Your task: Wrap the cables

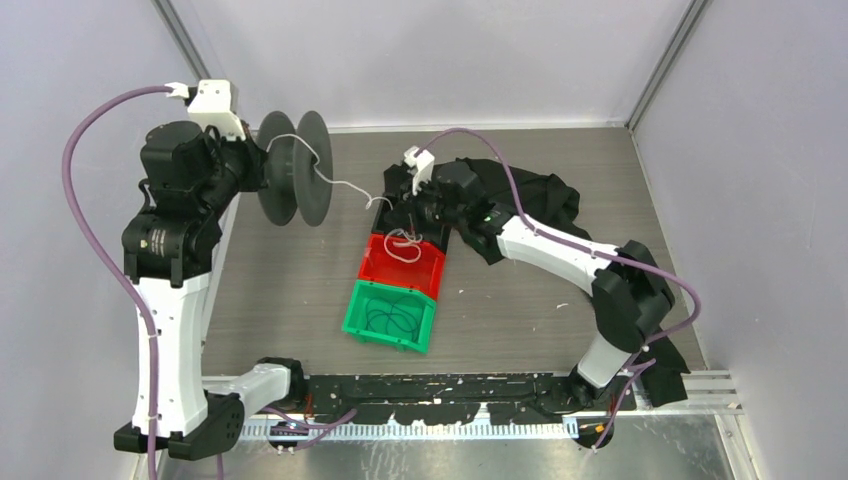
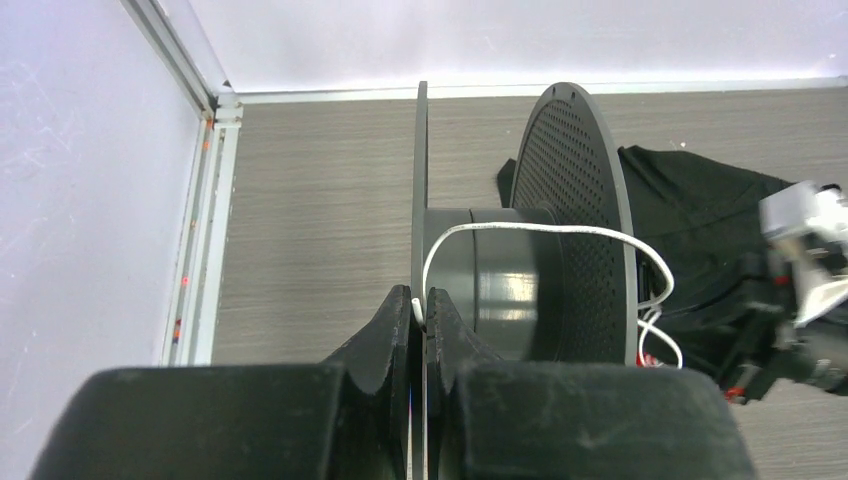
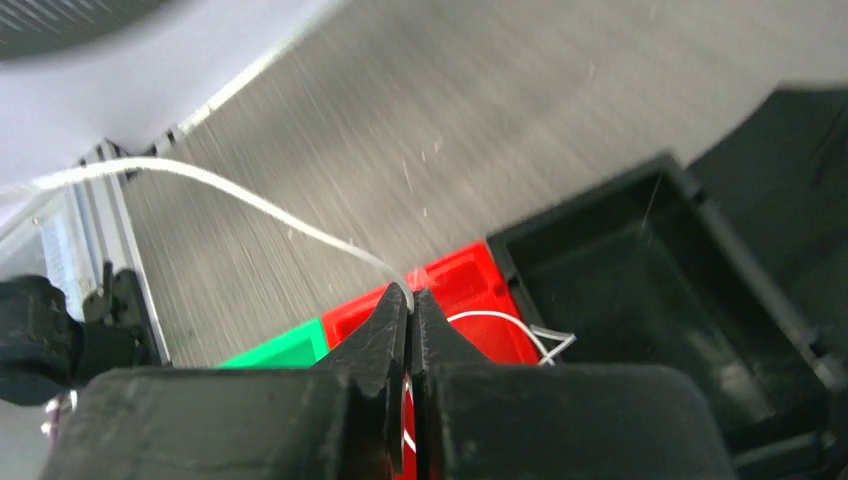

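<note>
A thin white cable [image 1: 345, 185] runs from a dark grey spool [image 1: 300, 170] across to my right gripper [image 1: 395, 207] and drops in loose loops into a red bin [image 1: 432, 272]. My left gripper [image 1: 262, 162] is shut on the spool's near flange and holds the spool upright above the table. In the left wrist view the fingers [image 2: 400, 320] clamp the flange [image 2: 420, 200], with the cable's end pinched beside it. The cable [image 2: 540, 228] arcs over the hub. My right gripper [image 3: 410, 300] is shut on the cable [image 3: 250, 200] above the red bin [image 3: 470, 280].
A green bin [image 1: 360, 310] holding thin dark cable loops touches the red bin's near side. A black bin [image 3: 640, 260] sits beside the red one. A black cloth [image 1: 530, 195] lies at the back right. Walls close the left, back and right sides.
</note>
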Robot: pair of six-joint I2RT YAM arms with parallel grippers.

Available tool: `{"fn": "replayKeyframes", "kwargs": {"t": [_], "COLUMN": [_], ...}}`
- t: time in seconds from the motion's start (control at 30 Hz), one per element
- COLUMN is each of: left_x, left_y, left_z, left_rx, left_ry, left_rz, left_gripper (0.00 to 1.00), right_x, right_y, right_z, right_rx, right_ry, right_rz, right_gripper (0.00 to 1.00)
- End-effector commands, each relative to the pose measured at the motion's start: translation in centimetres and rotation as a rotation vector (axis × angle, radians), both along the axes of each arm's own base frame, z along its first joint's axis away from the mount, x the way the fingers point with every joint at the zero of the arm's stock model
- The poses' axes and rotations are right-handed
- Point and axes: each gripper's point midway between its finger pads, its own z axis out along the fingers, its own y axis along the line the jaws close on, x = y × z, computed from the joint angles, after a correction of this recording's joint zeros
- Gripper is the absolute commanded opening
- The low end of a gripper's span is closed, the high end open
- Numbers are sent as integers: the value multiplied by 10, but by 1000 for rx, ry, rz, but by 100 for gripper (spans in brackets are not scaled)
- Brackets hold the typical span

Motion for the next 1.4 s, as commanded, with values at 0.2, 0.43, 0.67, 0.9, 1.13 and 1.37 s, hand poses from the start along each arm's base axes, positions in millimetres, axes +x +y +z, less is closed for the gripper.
{"fn": "replayKeyframes", "kwargs": {"t": [0.2, 0.43, 0.67, 0.9, 1.13, 1.37], "left_x": [-25, -37, -46, -55, -55, -54], "left_y": [-15, -14, -7, -4, -6, -17], "left_z": [90, 107, 125, 140, 140, 141], "left_rx": [-107, -113, -96, -89, -92, -122], "left_ry": [-271, -322, -370, -414, -416, -416], "left_rz": [-79, -81, -56, -49, -58, -117], "left_gripper": [0, 0, 0, 0, 0, 0], "right_x": [-4, 1, 2, 10, 10, 3], "right_y": [4, -3, -14, -13, -12, -17], "right_z": [-42, -60, -82, -92, -81, -47], "right_rx": [-61, -107, -165, -156, -121, -8], "right_ry": [194, 235, 252, 266, 278, 353], "right_rz": [-20, -81, -119, -146, -127, -133], "right_gripper": [23, 40, 41, 29, 38, 54]}}
